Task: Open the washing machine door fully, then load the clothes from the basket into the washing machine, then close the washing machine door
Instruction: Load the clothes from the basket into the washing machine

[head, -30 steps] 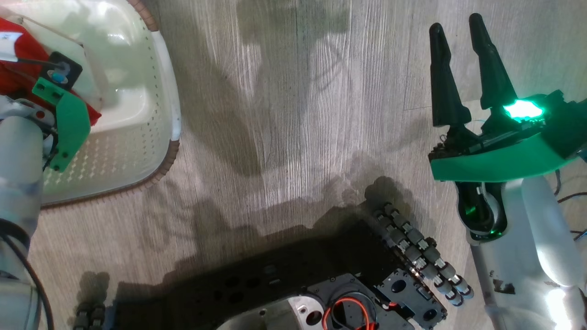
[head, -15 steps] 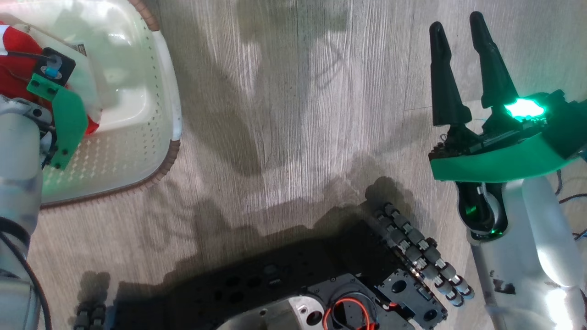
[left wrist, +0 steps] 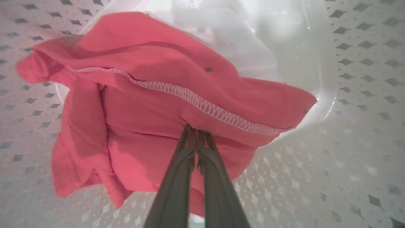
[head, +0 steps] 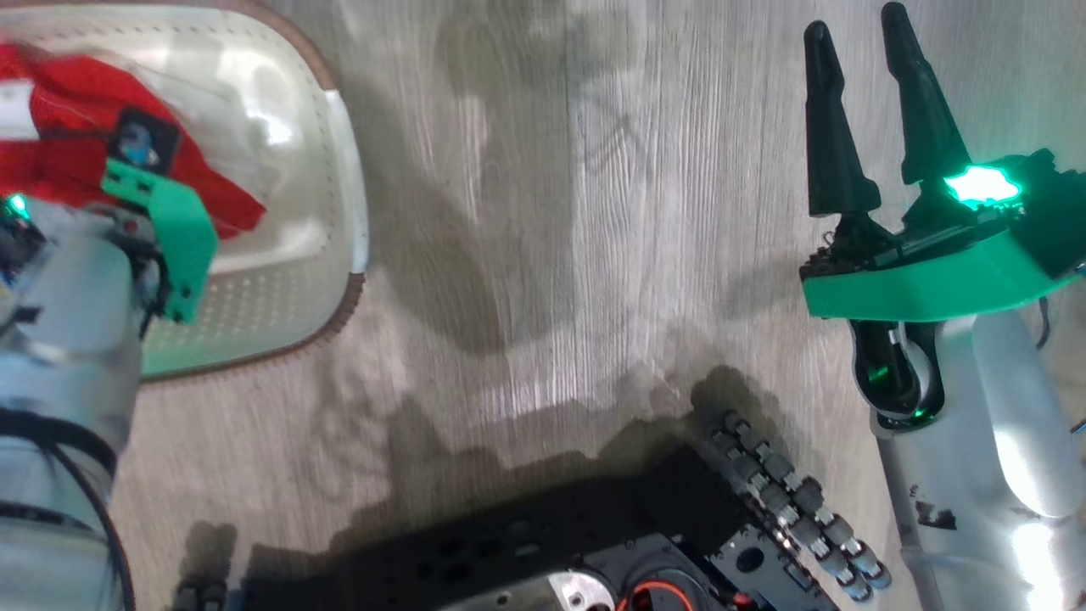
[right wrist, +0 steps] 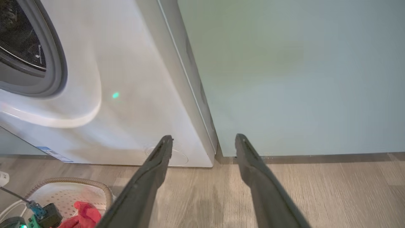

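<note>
Basket (head: 361,229) walls box in clothes (head: 59,161) all round, open only on top. Floor (head: 551,212) btwn it & robot base (head: 594,543) free. Washing machine (right wrist: 126,95) & cabinet (right wrist: 300,79) block far edge.

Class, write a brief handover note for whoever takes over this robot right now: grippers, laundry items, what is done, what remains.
Left gripper: shut on the red garment, inside the basket.
Right gripper: open, empty, above the floor, facing the washing machine.
Done: drum mouth uncovered; garment gripped. How far the door stands open cannot be told.
Left: lift the garment out, put it in the drum, close the door.
</note>
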Tool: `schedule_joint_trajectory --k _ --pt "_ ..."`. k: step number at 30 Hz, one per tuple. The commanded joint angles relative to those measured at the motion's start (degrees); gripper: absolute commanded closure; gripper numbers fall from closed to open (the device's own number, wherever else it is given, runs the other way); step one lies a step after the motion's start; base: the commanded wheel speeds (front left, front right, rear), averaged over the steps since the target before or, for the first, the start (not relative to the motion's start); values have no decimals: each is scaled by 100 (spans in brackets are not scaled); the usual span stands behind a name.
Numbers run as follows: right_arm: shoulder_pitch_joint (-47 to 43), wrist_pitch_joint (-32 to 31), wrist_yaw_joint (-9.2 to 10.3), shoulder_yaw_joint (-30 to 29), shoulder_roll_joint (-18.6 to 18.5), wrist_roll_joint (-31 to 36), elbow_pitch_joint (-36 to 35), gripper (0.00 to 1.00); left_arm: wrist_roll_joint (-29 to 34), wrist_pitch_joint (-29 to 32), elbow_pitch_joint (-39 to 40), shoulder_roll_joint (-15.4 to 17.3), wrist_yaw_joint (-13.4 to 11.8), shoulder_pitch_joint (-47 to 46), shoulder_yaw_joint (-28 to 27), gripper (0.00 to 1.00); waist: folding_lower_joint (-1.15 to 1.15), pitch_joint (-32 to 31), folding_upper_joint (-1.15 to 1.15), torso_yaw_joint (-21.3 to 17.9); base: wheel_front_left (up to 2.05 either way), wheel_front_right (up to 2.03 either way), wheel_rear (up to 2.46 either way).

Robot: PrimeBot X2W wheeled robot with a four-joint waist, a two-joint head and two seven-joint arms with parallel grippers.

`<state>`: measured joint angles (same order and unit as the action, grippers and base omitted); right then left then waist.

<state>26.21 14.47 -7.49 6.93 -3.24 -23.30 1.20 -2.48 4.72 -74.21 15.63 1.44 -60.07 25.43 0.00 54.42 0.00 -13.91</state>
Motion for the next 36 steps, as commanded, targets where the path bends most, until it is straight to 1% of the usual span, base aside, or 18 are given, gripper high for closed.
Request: schedule_joint_trajectory --k 1,8,16,23,26,27,28,29,36 --pt "-322 53 0 54 -13 35 -127 0 -64 -111 26 149 -54 312 -170 100 0 -287 0 118 0 0 0" --pt "-427 53 0 -3 -80 97 -54 0 -288 -742 26 1 -116 671 -265 100 0 -943 0 292 0 0 0" --pt "-630 53 0 3 -105 136 99 0 -625 -1583 26 -155 -273 1072 -482 100 0 -1849 0 445 0 0 0" --pt "-853 53 0 -54 -137 150 223 0 -842 -1941 226 -250 -377 1356 -628 100 0 -2560 0 610 0 0 0" --pt "-945 53 0 -72 -140 156 262 0 -922 -1966 626 -270 -421 1522 -715 100 0 -2798 0 674 0 0 0" --pt "-945 53 0 -72 -140 156 262 0 -922 -1966 626 -270 -421 1522 -715 100 0 -2798 0 674 0 0 0" --pt "-996 53 0 -80 -136 160 288 0 -953 -1968 1078 -265 -471 1706 -791 100 0 -2941 0 710 0 0 0" --pt "-996 53 0 -80 -136 160 288 0 -953 -1968 1078 -265 -471 1706 -791 100 0 -2941 0 710 0 0 0" --pt "-1163 53 0 -55 -117 174 373 0 -962 -1970 2585 -276 -631 2492 -1161 100 0 -3426 0 785 0 0 0"
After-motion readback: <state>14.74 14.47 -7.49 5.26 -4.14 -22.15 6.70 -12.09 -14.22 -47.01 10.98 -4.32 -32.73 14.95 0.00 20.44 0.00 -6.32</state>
